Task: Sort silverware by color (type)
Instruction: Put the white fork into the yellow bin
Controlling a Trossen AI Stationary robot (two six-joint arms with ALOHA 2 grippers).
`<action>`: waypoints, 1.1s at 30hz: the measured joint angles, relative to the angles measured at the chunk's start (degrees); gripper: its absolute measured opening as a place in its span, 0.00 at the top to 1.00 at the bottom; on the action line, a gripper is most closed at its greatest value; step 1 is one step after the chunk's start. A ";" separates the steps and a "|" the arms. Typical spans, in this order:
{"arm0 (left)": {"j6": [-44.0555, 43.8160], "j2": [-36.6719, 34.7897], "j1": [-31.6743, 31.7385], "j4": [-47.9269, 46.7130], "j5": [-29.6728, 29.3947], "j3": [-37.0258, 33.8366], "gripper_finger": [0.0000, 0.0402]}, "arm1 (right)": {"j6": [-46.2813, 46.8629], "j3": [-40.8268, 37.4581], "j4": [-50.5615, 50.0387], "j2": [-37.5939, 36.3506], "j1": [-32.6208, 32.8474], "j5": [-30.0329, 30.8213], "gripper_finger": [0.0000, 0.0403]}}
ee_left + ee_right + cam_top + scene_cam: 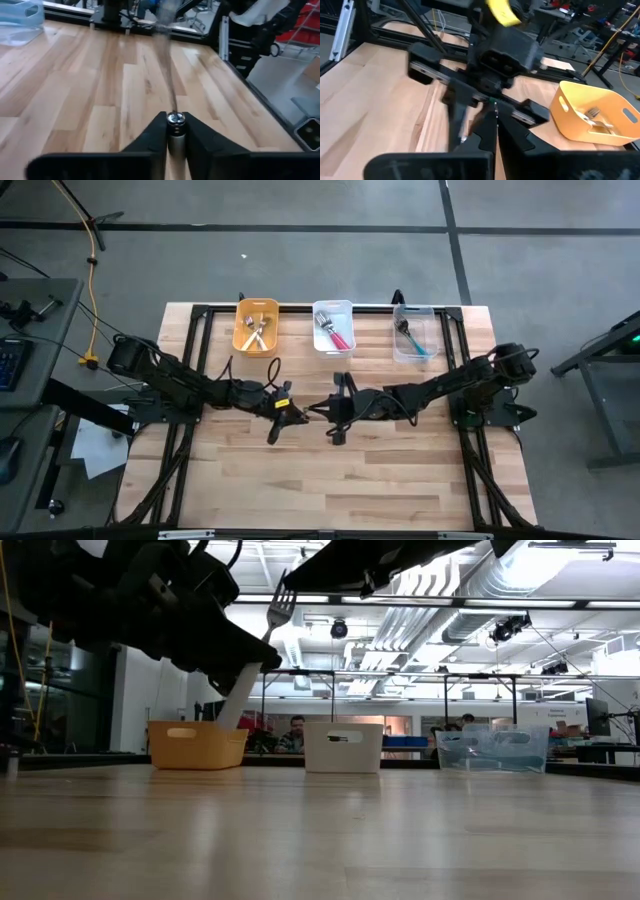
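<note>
High view: the left gripper and right gripper are met tip to tip at mid-table, before three bins.
Low view: a white-handled fork is held above the table, tines up.
Left wrist view: its handle is clamped between the fingers.
Right wrist view: fingers are pressed together on the fork's metal end.

light butcher-block table is carrying three bins in a row along its far edge, beyond both grippers: orange bin, white bin, clear bin, all sitting well apart from the gripper tips
</note>
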 joint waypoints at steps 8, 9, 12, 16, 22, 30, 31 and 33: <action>0.39 -0.02 1.08 -1.07 0.12 0.00 0.93 | 0.32 0.01 -0.31 0.00 0.23 2.37 0.87; 0.41 -0.08 1.26 -1.53 -0.04 0.02 0.93 | 0.32 0.01 -0.36 0.02 0.26 3.82 0.84; 0.60 -0.27 1.98 -3.59 -1.59 0.02 0.93 | 0.20 0.04 -0.33 0.02 0.28 6.79 0.74; 0.76 -1.81 3.12 -6.77 -2.17 0.02 0.93 | -1.92 2.14 -3.21 -0.30 0.28 9.28 0.64; 2.21 -6.41 4.40 -12.68 -3.53 -0.02 0.93 | -2.19 5.82 -11.46 -3.77 0.38 9.96 0.63; 3.41 -15.02 8.23 -25.84 -3.66 0.02 0.93 | -3.13 5.93 -19.75 -10.86 1.31 12.51 0.79; 3.41 -16.36 9.02 -28.22 -3.66 0.17 0.93 | -3.20 5.93 -21.16 -11.62 1.31 12.47 0.83; 3.56 -19.50 11.04 -35.55 -3.65 0.95 0.93 | -3.25 5.64 -24.04 -13.09 1.25 12.50 0.90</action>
